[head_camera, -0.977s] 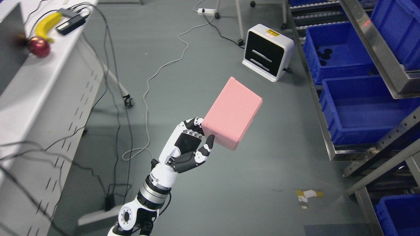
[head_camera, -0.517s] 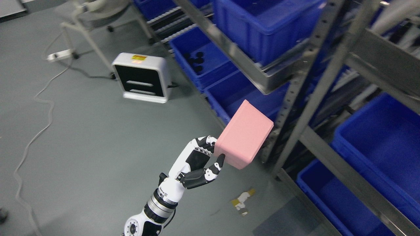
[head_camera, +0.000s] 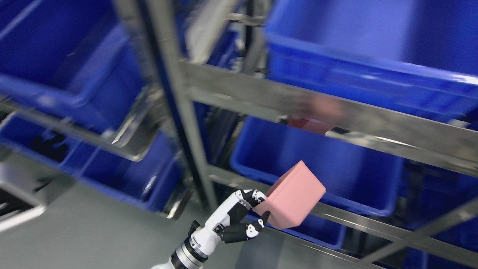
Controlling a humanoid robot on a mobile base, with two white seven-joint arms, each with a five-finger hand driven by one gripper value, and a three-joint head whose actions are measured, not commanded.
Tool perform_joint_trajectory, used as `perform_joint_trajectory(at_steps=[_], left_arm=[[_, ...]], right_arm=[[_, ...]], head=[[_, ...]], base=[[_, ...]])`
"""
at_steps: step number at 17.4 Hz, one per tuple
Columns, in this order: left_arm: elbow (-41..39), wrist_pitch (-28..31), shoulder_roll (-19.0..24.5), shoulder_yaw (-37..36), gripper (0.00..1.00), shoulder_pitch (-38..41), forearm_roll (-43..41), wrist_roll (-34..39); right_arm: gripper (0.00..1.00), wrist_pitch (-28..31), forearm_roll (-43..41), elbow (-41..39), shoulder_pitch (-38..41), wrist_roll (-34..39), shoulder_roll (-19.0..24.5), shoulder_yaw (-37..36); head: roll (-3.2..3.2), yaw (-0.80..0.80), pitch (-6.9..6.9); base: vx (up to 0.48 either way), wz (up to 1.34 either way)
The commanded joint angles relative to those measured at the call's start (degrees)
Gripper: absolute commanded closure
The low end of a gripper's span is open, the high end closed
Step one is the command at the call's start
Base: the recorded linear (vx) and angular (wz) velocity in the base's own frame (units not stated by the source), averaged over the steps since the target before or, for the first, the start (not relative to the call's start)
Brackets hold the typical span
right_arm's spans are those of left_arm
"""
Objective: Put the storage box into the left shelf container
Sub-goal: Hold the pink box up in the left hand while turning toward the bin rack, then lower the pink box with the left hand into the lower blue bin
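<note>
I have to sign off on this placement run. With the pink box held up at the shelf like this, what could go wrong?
The left hand pinches only one corner of the pink storage box, so it could twist or slip out. The box hangs at the front rim of the blue bin, beside the steel rail, and might catch there.

Blurred metal upright point(head_camera: 175, 112) at centre left, meeting a shiny crossbeam point(head_camera: 261, 99) that slopes down to the right. Above the beam, far right, a large blue bin point(head_camera: 354, 48). At upper left, another blue bin point(head_camera: 56, 63) on a tilted steel ledge. Below it, a lower blue bin point(head_camera: 123, 175), with dark shapes point(head_camera: 46, 144) further left, too smeared to identify. Just under the beam, a pale red patch point(head_camera: 317, 127), unclear. Grey floor point(head_camera: 74, 231) at near left.
</note>
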Motion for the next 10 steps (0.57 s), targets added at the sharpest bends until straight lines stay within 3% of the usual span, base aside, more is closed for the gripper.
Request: perform_joint_trajectory(at_steps=[1,3,10], left_arm=[[3.44,2.4,4.69,8.06,0.98,-8.68,-7.67,-0.3],[8.34,4.69,6.55,8.32,0.98,-13.59,-13.19,-2.48],[26.11,4.08,6.91,11.14,0.97,-29.52,-38.76,-10.67]], right_arm=[[0.0,-0.01,0.09,-1.0,0.51,0.05,-1.0,-0.26],[0.0,-0.01,0.09,-1.0,0.51,0.05,-1.0,-0.26],[0.0,-0.01,0.09,-1.0,0.51,0.05,-1.0,-0.26]], head=[[0.0,0.0,0.0],[0.0,0.0,0.0],[0.0,0.0,-0.01]], base=[[0.164,-1.05],[0.129,-1.03],[0.111,-0.75]])
